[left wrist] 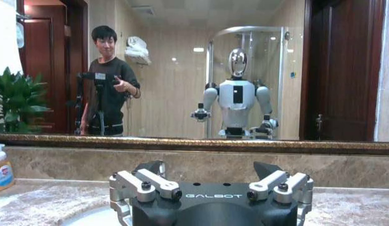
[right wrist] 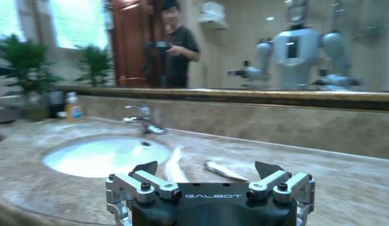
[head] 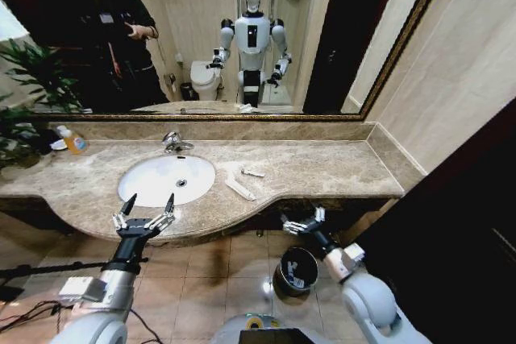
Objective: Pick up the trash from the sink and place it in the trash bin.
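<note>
both grippers gape wide and empty: left gripper (head: 148, 206) lower left before the sink (head: 133, 184), right gripper (head: 301, 219) above the trash bin (head: 284, 264), packets (head: 239, 188) untouched mid-counter.

I count one sink (head: 167, 180), one faucet (head: 172, 142) behind it, one soap bottle (head: 74, 142) to its left, two white packets (head: 239, 188) (head: 252, 172) to its right, one bin (head: 297, 270) below
</note>
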